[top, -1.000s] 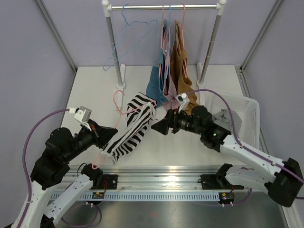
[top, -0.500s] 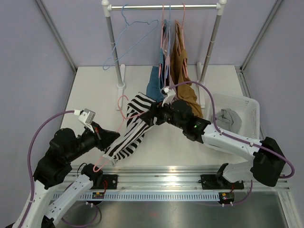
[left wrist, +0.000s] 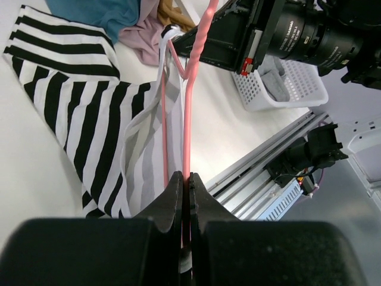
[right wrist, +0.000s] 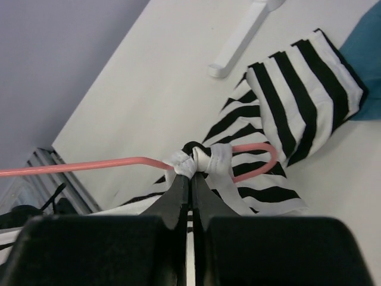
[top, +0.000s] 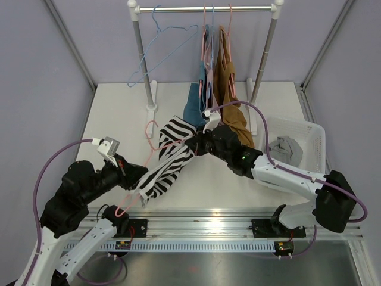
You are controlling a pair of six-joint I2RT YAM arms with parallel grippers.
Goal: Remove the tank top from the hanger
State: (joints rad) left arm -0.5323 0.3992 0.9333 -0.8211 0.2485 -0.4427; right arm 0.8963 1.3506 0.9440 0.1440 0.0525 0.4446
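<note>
The black-and-white striped tank top [top: 168,159] hangs on a pink hanger [top: 156,134] held slanted over the table. My left gripper [top: 140,173] is shut on the hanger's shoulder arm; in the left wrist view its jaws [left wrist: 186,179] pinch the pink hanger [left wrist: 187,113], with the tank top [left wrist: 77,101] draped to the left. My right gripper [top: 191,143] is at the top of the garment. In the right wrist view its tips [right wrist: 191,177] are shut on the bunched white strap [right wrist: 202,161] where it wraps the hanger [right wrist: 89,165], with the tank top [right wrist: 297,89] spread beyond.
A clothes rack [top: 205,9] stands at the back with an empty blue hanger [top: 161,50] and hanging brown [top: 229,89], pink and teal [top: 193,107] garments. A white basket [top: 318,134] holding a grey cloth [top: 286,146] sits at the right. A metal rail runs along the near edge.
My right arm shifted a little left and back to the top of the tank top, and its open jaws closed on the strap. The left gripper kept hold of the hanger.
</note>
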